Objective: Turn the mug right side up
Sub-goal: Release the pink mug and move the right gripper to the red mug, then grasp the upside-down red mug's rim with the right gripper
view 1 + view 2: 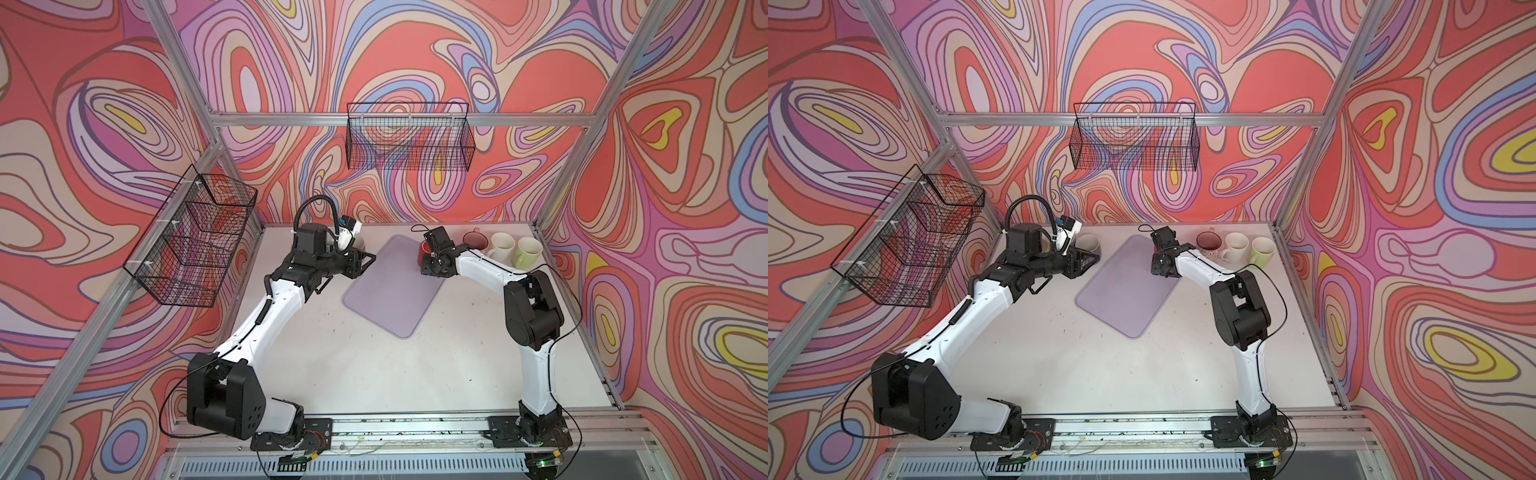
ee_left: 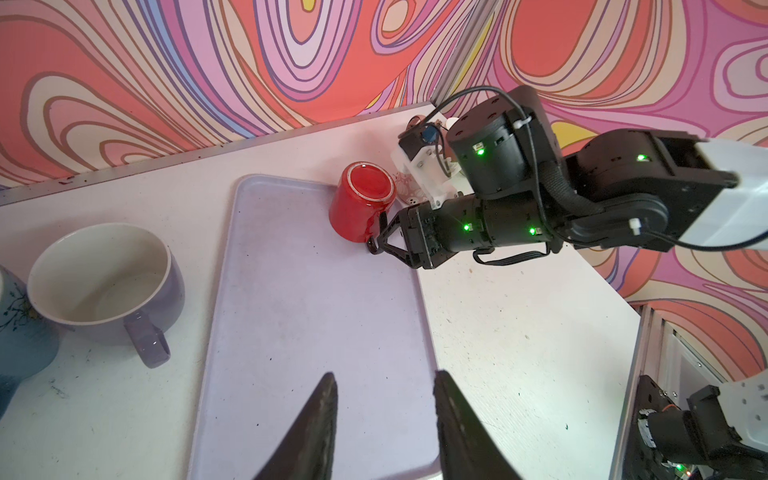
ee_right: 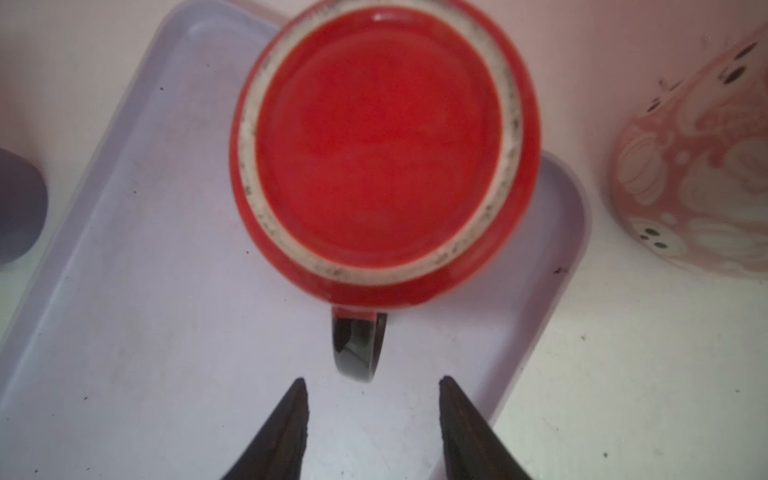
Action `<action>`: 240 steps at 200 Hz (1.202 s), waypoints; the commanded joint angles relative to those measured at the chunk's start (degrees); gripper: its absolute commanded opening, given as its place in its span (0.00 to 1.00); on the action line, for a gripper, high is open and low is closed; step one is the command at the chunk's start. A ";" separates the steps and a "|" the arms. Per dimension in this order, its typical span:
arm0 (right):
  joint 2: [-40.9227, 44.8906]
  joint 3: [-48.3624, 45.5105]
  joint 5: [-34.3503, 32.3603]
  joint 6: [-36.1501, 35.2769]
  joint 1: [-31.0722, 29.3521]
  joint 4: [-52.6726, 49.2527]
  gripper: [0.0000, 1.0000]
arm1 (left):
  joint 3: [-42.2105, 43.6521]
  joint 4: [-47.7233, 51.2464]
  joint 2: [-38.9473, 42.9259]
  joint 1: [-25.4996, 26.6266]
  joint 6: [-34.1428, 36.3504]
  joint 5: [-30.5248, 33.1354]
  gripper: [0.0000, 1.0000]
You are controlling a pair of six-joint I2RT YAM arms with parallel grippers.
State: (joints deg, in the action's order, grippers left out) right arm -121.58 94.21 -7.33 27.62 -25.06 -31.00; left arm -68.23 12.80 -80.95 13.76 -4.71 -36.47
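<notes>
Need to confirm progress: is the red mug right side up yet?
No, the red mug rests mouth down, with its unglazed base ring facing up.

— What do we see of it?
— Our red mug stands upside down, mouth on the lavender tray. Its base faces up, red glaze inside a pale, speckled ring.
— And where do we place it?
— In a top view it sits at the tray's 1 o'clock corner. We see its dark handle jutting sideways over the tray floor.
</notes>
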 commanded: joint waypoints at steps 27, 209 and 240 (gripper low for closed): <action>-3.21 2.66 -1.90 0.95 -0.13 1.17 0.50 | 0.81 -2.64 0.64 -0.49 -0.11 -1.70 0.41; -8.23 6.98 -0.17 -5.15 1.43 -3.06 0.39 | 0.96 -2.43 1.49 -0.50 0.25 -1.49 0.41; -10.19 9.03 -0.43 -5.54 1.42 -3.01 0.40 | 0.99 -2.42 1.41 -0.49 0.30 -1.42 0.41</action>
State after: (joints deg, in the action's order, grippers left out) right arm -129.49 101.32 -7.68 23.14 -23.70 -33.39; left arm -68.03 11.70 -80.95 13.50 -4.73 -37.28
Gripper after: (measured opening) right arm 0.395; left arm 0.412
